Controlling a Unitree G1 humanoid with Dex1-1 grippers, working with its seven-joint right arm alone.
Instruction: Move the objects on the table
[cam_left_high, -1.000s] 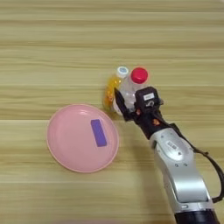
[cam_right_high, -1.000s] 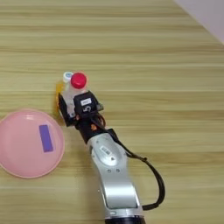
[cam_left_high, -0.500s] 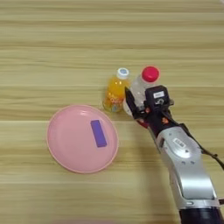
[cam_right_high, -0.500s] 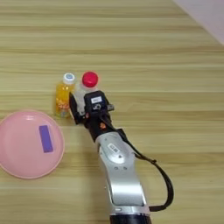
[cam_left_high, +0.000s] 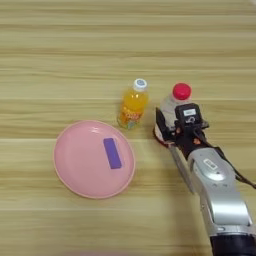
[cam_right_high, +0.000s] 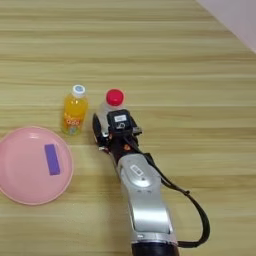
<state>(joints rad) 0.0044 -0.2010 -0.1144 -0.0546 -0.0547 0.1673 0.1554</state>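
Note:
A small orange-drink bottle (cam_left_high: 132, 104) with a white cap stands upright on the table (cam_left_high: 60, 60). Just right of it stands the clear plastic bottle (cam_left_high: 174, 100) with a red cap, a small gap between the two. My right gripper (cam_left_high: 168, 124) is shut on the clear bottle's lower body; one black finger (cam_left_high: 159, 121) shows on the bottle's left side and the other is hidden behind the gripper housing. The scissors lie under the gripper and forearm: a bit of red handle (cam_left_high: 158, 139) and a grey blade (cam_left_high: 181, 167) show.
A pink plate (cam_left_high: 75, 170) with a purple block (cam_left_high: 112, 152) on it lies left of the arm, in front of the orange bottle. The silver forearm (cam_right_high: 142, 200) comes in from the bottom edge. The table's far right corner (cam_right_high: 220, 20) shows in the right eye view.
The gripper has carried the clear bottle to the right, away from the orange bottle. The orange bottle, half hidden before, now stands fully in view. Plate unmoved.

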